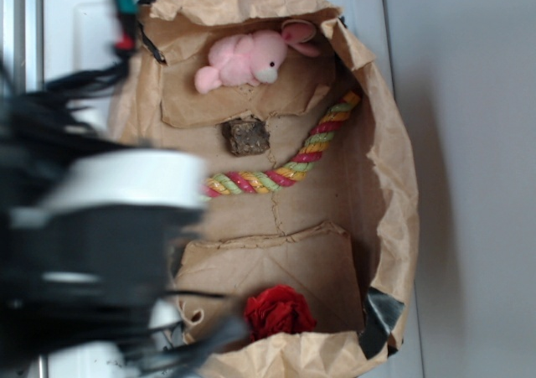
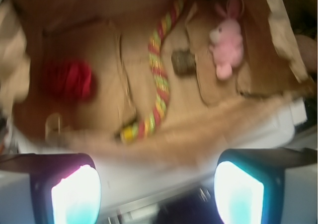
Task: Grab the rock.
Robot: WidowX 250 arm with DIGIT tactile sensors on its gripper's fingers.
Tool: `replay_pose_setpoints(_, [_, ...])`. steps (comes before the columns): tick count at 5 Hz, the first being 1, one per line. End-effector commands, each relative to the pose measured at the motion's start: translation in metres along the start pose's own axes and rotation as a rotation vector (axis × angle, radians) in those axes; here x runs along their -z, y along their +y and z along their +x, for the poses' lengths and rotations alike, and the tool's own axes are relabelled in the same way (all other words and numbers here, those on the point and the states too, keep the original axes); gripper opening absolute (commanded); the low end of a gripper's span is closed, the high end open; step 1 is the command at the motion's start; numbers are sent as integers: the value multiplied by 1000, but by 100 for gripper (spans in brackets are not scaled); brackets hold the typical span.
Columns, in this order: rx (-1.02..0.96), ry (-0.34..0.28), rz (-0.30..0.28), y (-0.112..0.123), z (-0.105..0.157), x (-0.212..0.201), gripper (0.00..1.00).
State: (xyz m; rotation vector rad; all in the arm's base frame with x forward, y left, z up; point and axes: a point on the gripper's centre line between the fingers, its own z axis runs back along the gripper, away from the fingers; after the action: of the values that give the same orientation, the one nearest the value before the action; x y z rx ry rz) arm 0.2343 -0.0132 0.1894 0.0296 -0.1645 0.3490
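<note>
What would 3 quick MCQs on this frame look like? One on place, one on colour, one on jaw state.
1. Where does the rock lie?
A. Between the pink plush and the rope
B. On top of the red ruffled ball
C. Outside the paper bag

2. What colours are in the rope?
A. Plain white
B. Yellow, pink-red and green
C. Blue and black

3. How do the gripper jaws stand?
A. Shut on the rock
B. Shut on the rope
C. Apart, holding nothing

Answers:
1. A: the exterior view shows the rock just below the plush and above the rope, inside the bag.
2. B: both views show twisted strands in those colours.
3. C: the wrist view shows the two fingers wide apart, with the rock far from them.
</note>
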Motion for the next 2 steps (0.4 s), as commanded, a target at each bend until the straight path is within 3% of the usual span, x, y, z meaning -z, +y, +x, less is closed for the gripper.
replay_pose_setpoints(1, [-300,-89,-52,12,41,6,100])
replay_pose_setpoints(2, [-475,-162,-63,19,45,14,100])
